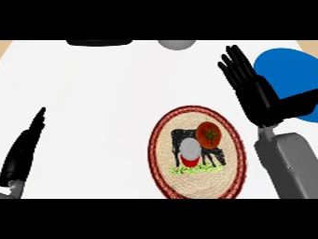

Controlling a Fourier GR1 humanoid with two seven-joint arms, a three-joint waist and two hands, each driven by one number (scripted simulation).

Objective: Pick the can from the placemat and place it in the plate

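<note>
- The right hand (261,98) is open, with fingers straight and spread and the thumb stuck out sideways; it holds nothing.
- The plate (295,74) (blue and round) lies on the thumb side of that hand, and the palm and thumb cover part of its near edge.
- The placemat (189,184), oval and woven with a red rim, lies on the counter (99,102) just inward of the right wrist and forearm.
- The can (190,149) stands on the placemat, inward of the right wrist and well apart from the fingers; its grey top and some red side show.
- A tomato (208,133) sits on the mat against the can, on the side nearer the right hand.
- The left hand (22,149) shows edge-on, with fingers straight; it is open and holds nothing, well apart from the mat.
- Beyond both hands, at the counter's far edge, a grey thing (176,44) and a dark thing (99,42) are cut off; I cannot tell what they are.
</note>
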